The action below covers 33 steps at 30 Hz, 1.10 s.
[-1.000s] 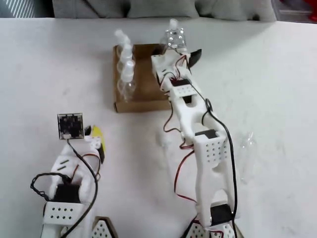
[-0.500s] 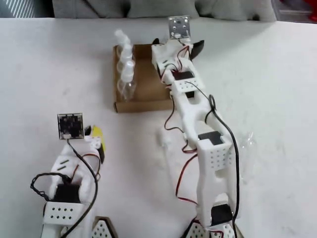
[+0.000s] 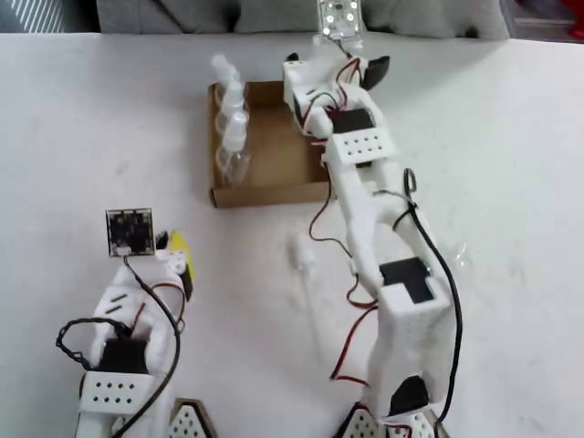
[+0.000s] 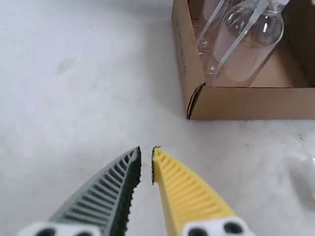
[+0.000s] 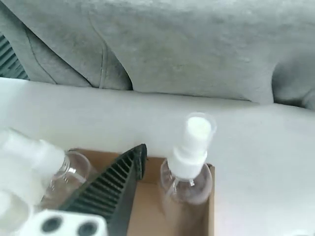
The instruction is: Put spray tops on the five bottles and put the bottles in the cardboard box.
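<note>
Low at the left, the left gripper (image 4: 146, 150) hovers over the white table (image 3: 91, 109), its grey and yellow jaws almost together with nothing between them. Beyond it sits the open cardboard box (image 3: 274, 173). A row of clear, spray-topped bottles (image 3: 233, 128) lies along the box's left wall. The right arm stretches to the box's far right corner, where its gripper (image 3: 333, 68) hangs with jaws apart, holding nothing. Just beside its black finger (image 5: 118, 187), one topped bottle (image 5: 187, 172) stands upright in that corner. A clear loose bottle (image 3: 303, 265) lies on the table near the arm, outside the box.
</note>
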Available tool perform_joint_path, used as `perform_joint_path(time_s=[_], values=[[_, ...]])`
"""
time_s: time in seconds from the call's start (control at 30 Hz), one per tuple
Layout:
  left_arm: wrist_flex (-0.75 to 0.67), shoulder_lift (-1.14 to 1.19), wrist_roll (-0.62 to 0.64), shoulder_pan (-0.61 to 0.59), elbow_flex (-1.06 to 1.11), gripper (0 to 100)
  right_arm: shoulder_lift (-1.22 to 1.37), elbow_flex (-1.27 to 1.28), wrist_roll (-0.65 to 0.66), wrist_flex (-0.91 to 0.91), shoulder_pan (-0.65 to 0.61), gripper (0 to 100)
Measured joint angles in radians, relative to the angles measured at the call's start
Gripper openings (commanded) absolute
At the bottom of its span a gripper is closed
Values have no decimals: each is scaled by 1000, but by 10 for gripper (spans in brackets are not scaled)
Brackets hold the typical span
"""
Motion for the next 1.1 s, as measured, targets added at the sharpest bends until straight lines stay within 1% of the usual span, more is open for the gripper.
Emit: perform_joint_path(time_s=[0.2,0.37,0.5,0.67,0.73,0.8,0.97,1.03,1.1], values=[[0,0,0,0,0,68,-169,0,0,270,8,537],[0,0,0,0,0,65,-318,0,0,557,9,537],[0,0,0,0,0,65,-425,0,0,769,63,536],[0,0,0,0,0,65,-509,0,2,1011,175,530],[0,0,0,0,0,65,-526,0,5,1117,233,479],[0,0,0,0,0,65,-535,0,41,1215,296,385],[0,0,0,0,0,65,-588,95,173,1235,505,141],[0,0,0,0,0,65,-614,149,258,1235,563,79],[0,0,0,0,0,64,-647,199,334,1235,608,45]])
